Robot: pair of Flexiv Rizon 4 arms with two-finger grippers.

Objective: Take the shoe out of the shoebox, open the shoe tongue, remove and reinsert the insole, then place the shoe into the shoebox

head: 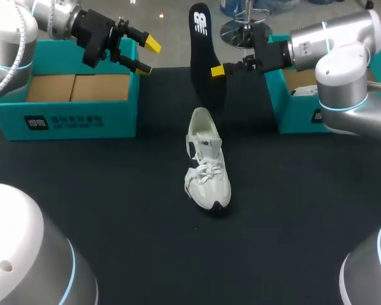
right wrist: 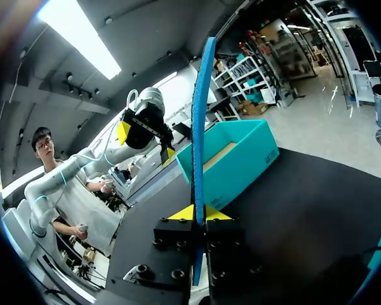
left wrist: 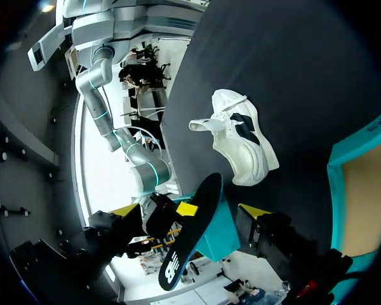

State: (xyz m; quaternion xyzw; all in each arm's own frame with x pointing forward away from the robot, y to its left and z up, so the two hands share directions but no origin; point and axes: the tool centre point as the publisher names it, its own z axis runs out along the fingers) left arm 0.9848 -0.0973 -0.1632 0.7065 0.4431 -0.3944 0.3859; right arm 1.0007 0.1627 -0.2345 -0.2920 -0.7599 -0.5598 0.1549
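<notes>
one shoe (head: 206, 168), white, stands alone near the middle of the table (head: 114, 210), sole down, toe toward the near edge and heel toward the far edge. nothing touches it.

one insole (head: 207, 57), dark on its face and blue along its rim, is out of the shoe. it is held upright above the far part of the table, beyond the heel and apart from it. its lower end is dark against the dark surface, so i cannot tell for sure that it hangs clear of the table.

two grippers are in view. the right gripper (head: 217, 70) comes in from the far right and is clamped on the insole partway up. in the right wrist view both yellow tips press its two faces, and the insole (right wrist: 197, 127) stands edge-on between them. the left gripper (head: 146, 56) hangs above the far left of the table with its fingers spread wide and nothing between them. it is well apart from the shoe and near the insole without touching it.

two teal boxes sit on the table, both open at the top. the left box (head: 70, 114) is at the far left corner, showing brown card inside. the right box (head: 292, 101) is at the far right edge, partly hidden behind the right arm.
</notes>
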